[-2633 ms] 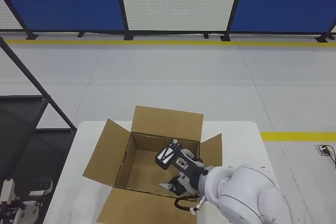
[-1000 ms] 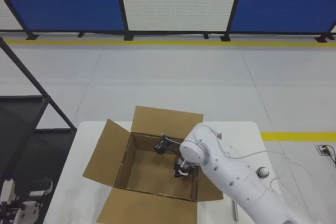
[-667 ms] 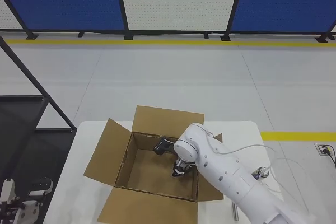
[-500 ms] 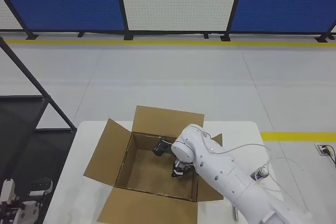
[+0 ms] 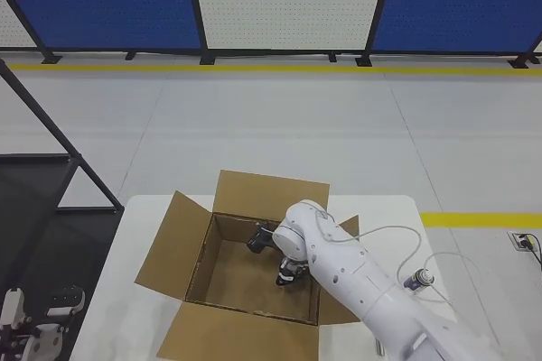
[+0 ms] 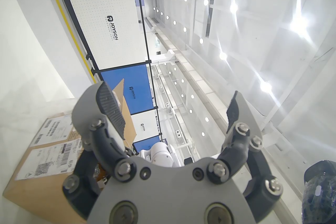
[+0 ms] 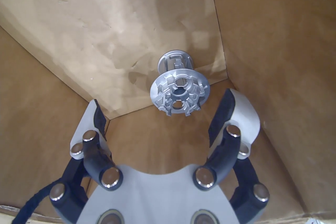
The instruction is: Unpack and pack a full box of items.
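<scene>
Box floor (image 5: pixel 239 280) bears a metal part (image 7: pixel 180 93), perhaps upright, before parted right fingers (image 7: pixel 244 109).

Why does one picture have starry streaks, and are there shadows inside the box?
Left wrist view: ceiling lamps shine straight at the camera and flare into star streaks. Right wrist view: soft, dim shadows lie on the box cardboard near the metal part.
</scene>
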